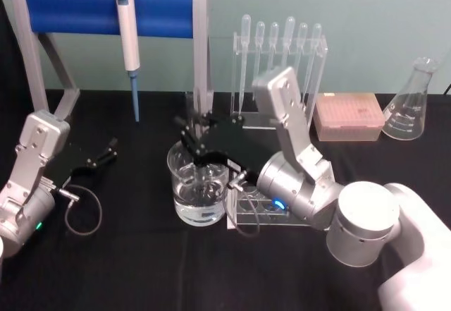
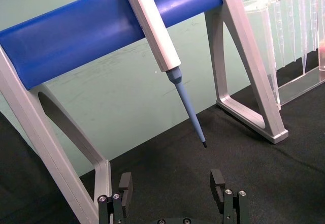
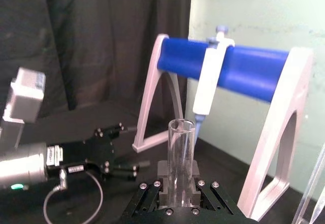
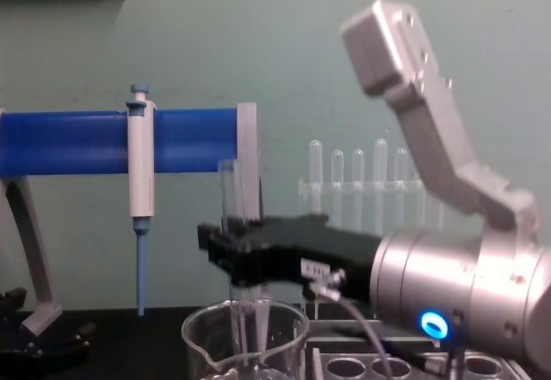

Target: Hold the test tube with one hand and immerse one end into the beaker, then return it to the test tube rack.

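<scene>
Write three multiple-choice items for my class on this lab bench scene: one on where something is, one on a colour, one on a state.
1. Where is the test tube?
A. Lying on the table
B. Upright over the beaker, lower end inside it
C. In the pipette rack

2. What colour is the bar of the stand that holds the pipettor?
A. Blue
B. Red
C. Yellow

3. What is the state of the left gripper?
A. Shut on the tube
B. Shut on the pipettor
C. Open, holding nothing

Answers: 1 B, the chest view shows the tube running down past the beaker's rim, held by the right gripper. 2 A, the bar is blue in the head view. 3 C, the left wrist view shows its fingers apart with nothing between.
</scene>
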